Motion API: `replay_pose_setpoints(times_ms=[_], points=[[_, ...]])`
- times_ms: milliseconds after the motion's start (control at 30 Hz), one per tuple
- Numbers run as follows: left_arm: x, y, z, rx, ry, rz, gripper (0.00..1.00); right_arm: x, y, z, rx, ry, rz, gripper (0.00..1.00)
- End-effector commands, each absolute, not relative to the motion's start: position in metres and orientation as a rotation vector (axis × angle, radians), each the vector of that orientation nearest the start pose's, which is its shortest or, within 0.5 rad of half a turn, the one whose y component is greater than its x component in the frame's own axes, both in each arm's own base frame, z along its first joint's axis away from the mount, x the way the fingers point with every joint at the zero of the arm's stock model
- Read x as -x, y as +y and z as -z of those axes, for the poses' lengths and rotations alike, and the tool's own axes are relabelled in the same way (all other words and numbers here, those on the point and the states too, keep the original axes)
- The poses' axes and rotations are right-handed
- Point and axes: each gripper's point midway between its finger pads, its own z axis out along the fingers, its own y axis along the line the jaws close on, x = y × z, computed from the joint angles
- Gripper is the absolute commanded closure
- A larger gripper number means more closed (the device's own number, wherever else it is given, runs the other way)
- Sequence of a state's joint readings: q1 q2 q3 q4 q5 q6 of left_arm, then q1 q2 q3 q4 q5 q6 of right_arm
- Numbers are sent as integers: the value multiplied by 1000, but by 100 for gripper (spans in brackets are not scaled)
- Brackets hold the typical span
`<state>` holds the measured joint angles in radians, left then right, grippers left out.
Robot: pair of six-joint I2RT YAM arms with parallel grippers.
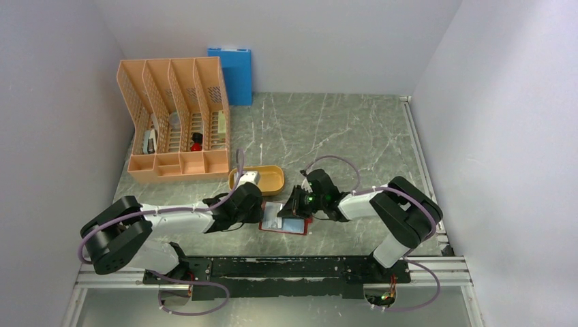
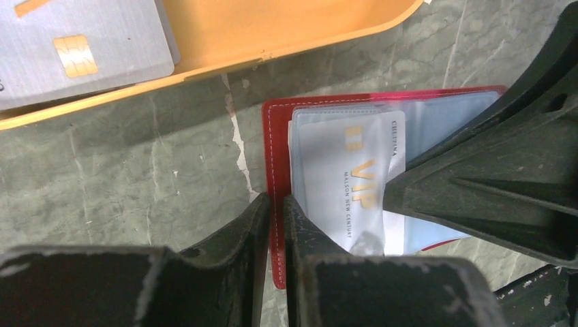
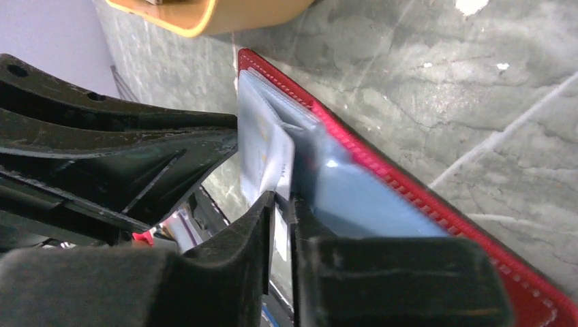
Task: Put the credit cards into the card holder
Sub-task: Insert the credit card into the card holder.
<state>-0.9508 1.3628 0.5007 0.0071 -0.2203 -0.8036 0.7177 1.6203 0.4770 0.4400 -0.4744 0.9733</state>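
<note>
Clamping left gripper [image 2: 275, 204] shut on the red edge of the card holder [image 2: 278, 136], likely anchoring it against sliding. Pinching the VIP card [image 2: 347, 177] in closed right gripper [image 3: 281, 204], feeding it into a blue-grey pocket [image 2: 436, 116]. Lying open at five o'clock from the orange tray [image 2: 204, 65]; grey chip card [image 2: 82, 48] waiting inside the tray.

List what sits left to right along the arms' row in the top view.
In order: left arm's elbow → left gripper → card holder → right arm's elbow. The right gripper overlaps the holder, so it's left out.
</note>
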Motion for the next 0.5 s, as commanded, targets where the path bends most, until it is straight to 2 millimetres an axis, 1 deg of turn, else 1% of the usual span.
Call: replay_pose_setpoints(times_ms=[0,67,167,233,333,467], points=[[-170,-247,-4,-100,2541,566,81,-170,299,-9,-10,2686,-1219,74],[-170,-247,-5,-99,2538,569,81,-170,297,-9,-10,2687,-1200,62],[-169,-247,-6,-94,2536,573,81,-172,296,-11,-11,2686,-1178,52],[-168,-246,-5,-97,2537,575,81,-172,297,-12,-3,2685,-1180,50],[-169,-247,-6,-100,2537,578,82,-170,304,-15,30,2688,-1195,49],[-170,-248,-8,-104,2530,578,82,-169,312,-27,95,2656,-1249,49]])
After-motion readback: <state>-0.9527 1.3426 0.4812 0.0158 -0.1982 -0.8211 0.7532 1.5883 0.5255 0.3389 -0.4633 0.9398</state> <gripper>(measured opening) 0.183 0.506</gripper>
